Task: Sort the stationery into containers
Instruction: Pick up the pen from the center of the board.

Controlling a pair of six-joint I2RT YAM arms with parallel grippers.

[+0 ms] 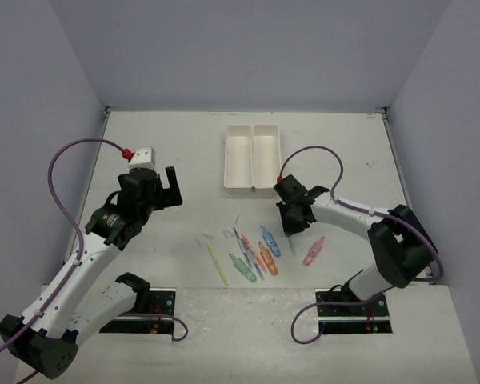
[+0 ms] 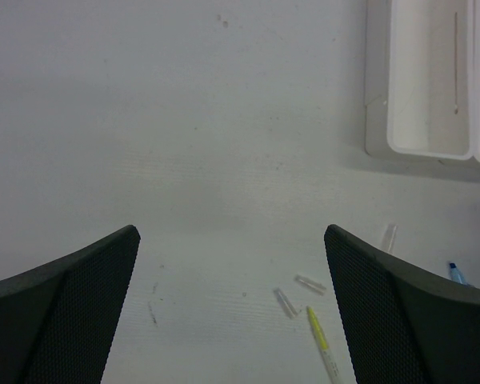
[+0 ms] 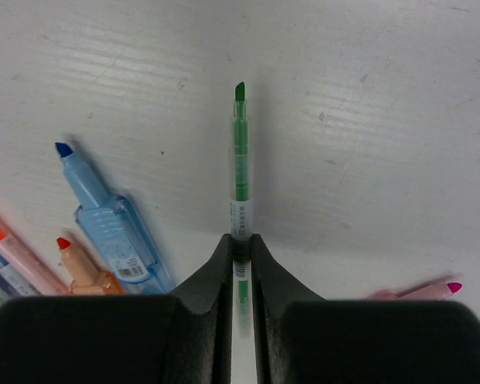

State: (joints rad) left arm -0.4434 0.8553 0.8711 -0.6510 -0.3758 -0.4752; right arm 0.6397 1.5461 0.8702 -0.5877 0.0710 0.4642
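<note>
The right arm [image 1: 344, 210] reaches low with right fingers [image 3: 210, 276] pinched close (left fingers [image 2: 72, 308] spread wide).

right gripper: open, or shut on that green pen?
Shut: in the right wrist view the right gripper has both fingers pressed against the green pen.

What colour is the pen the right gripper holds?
Green; the pen shows best in the right wrist view.

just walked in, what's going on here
The right arm has its jaws shut on a thin green pen, beside the loose pens lying on the table. The left arm hovers off to the side, jaws wide open and empty. The white two-slot tray looks empty.
</note>
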